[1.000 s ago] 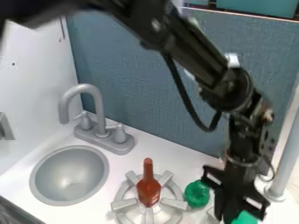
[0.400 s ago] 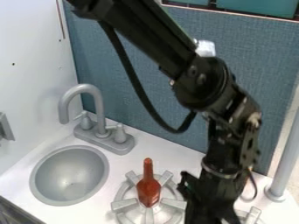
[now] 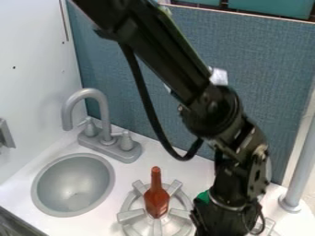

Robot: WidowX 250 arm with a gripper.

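Green thing (image 3: 203, 197) peeks out from behind the arm (image 3: 184, 76) on the bottle's side, can't tell if it's on the worktop (image 3: 134, 171) or held. Can't tell if the end effector (image 3: 212, 223) is open or closed either. It's down so close that a bit of sideways drift could knock the green thing away, imo. Bottle (image 3: 156, 198) stands on the burner (image 3: 130, 215) nearby, tall and narrow, so a wider swing might tip it. Sink (image 3: 72, 184) seems far enough off.
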